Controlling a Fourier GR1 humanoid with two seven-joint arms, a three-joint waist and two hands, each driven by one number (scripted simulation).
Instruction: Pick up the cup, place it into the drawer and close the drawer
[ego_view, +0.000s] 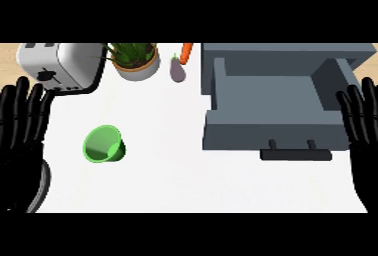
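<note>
A green cup (103, 144) lies tipped on the white counter at the left, its mouth facing the lower left. A grey drawer (273, 107) stands pulled open at the right, with nothing visible inside and a dark handle (295, 154) on its front. My left hand (21, 145) rests open at the left edge, fingers up, left of the cup and apart from it. At the right edge my right hand (363, 135) rests open, fingers up, beside the drawer's right wall. Neither hand holds anything.
A silver toaster (55, 65) stands at the back left. A potted plant (136, 59), an eggplant (177, 69) and a carrot (186, 51) sit along the back. The counter (184, 180) has bare room in front of the cup and drawer.
</note>
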